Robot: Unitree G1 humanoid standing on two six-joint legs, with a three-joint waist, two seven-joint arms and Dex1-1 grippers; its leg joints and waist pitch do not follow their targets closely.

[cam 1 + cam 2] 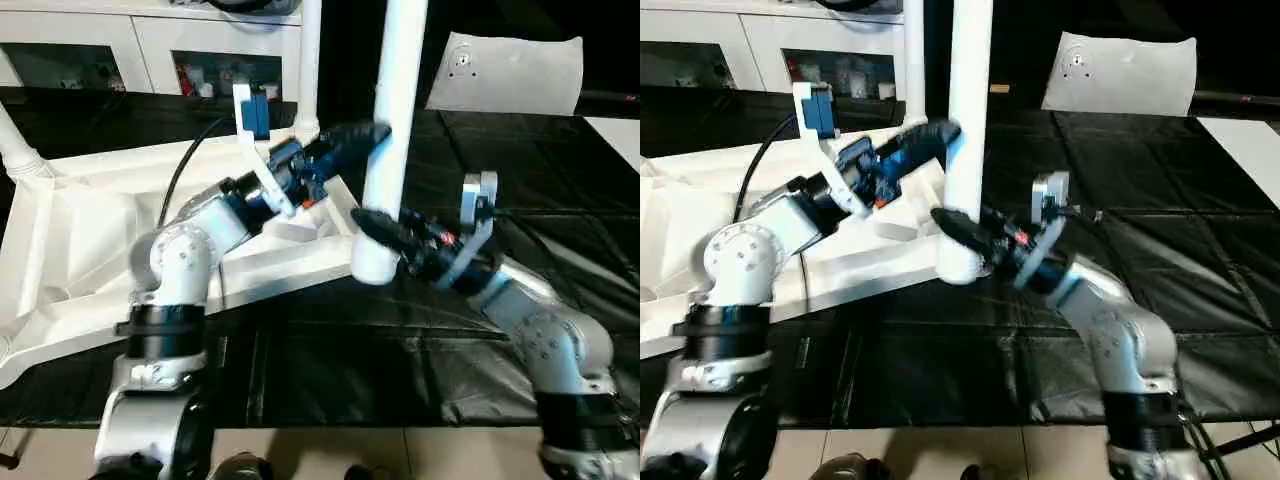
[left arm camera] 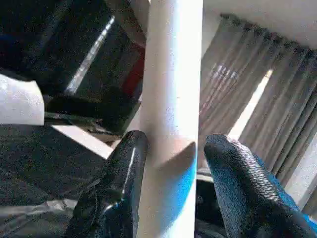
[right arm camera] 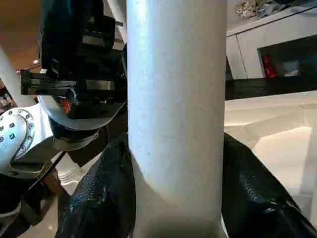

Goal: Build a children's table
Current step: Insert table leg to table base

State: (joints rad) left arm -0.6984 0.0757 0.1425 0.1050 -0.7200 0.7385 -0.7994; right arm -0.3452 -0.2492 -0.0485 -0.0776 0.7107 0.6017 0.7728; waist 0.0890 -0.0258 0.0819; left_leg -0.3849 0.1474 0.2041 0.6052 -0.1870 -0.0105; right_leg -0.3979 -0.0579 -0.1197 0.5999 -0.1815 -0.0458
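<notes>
The children's table lies in parts: its white tabletop (image 1: 80,230) rests upside down on the left, with one leg (image 1: 310,60) upright at its far corner and another leg (image 1: 15,145) at its left corner. A third white leg (image 1: 395,120) stands nearly upright just off the tabletop's right corner. My right gripper (image 1: 372,228) is shut on this leg near its lower end, both pads pressed to it (image 3: 173,148). Higher up, my left gripper (image 1: 378,135) straddles the same leg, open, one finger (image 2: 237,178) standing clear of it.
A white cabinet (image 1: 150,40) with dark compartments runs along the back left. A white pillow-like slab (image 1: 505,70) lies at the back right. Black matting (image 1: 400,350) covers the work table under and right of the tabletop.
</notes>
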